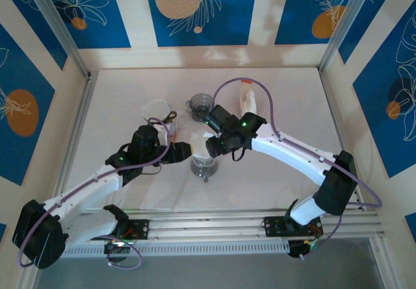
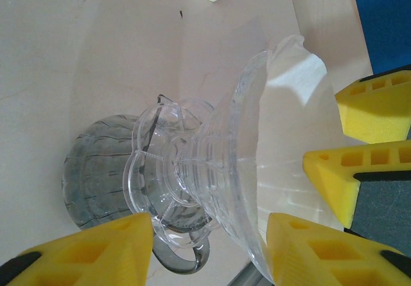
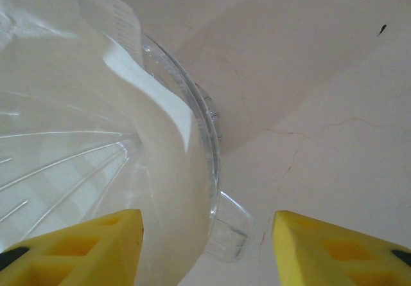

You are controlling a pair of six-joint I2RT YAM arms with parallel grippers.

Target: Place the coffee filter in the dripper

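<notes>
A clear ribbed dripper (image 2: 221, 164) stands on a grey glass server (image 2: 96, 177) at mid table (image 1: 205, 162). The white paper coffee filter (image 2: 292, 99) lies inside the cone, its edge rising above the rim (image 3: 154, 106). My left gripper (image 2: 209, 225) reaches in from the left (image 1: 185, 151). Its jaws are apart, one finger by the dripper's base, the other by its rim, with a grey handle loop (image 2: 186, 260) untouched between them. My right gripper (image 3: 205, 218) is open over the rim (image 1: 210, 146), one finger above the filter, the other outside past a clear tab (image 3: 228, 234).
Behind the dripper stand a clear cup (image 1: 158, 110), a grey glass piece (image 1: 199, 104) and a white bottle with an orange cap (image 1: 247, 97). Metal rails edge the white tabletop (image 1: 292, 107) on the left, right and front.
</notes>
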